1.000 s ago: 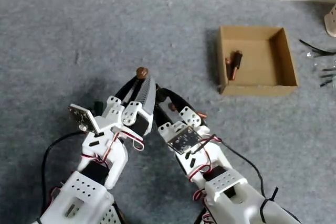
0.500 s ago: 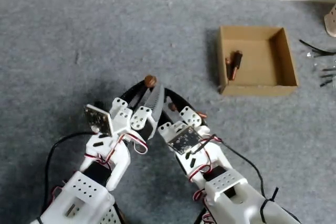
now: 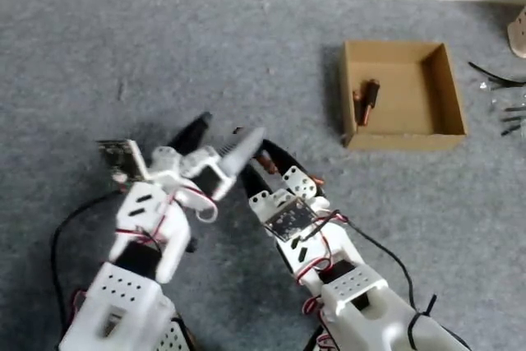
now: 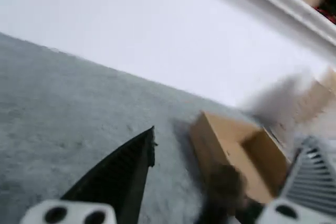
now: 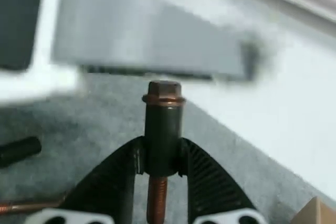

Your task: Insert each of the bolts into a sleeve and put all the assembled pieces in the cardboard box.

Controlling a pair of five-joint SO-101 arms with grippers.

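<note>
My right claw point(image 5: 160, 155) is clamped on a black sleeve point(image 5: 161, 129) with a copper bolt point(image 5: 164, 92) seated through it, head up and thread poking out below. My left claw point(image 3: 218, 141) hangs just beside it, spread wide and empty. The cardboard box point(image 3: 403, 140) sits well apart on my right side, with two finished pieces point(image 3: 366, 101) lying inside. I judge the job now is the carry: keep the squeeze firm and the head uppermost so the bolt cannot slide out, lift clear of the left claw, cross the near wall, lower, then release. A spare sleeve point(image 5: 19, 150) and loose bolt point(image 5: 29, 206) wait on the carpet point(image 3: 99, 55).
</note>
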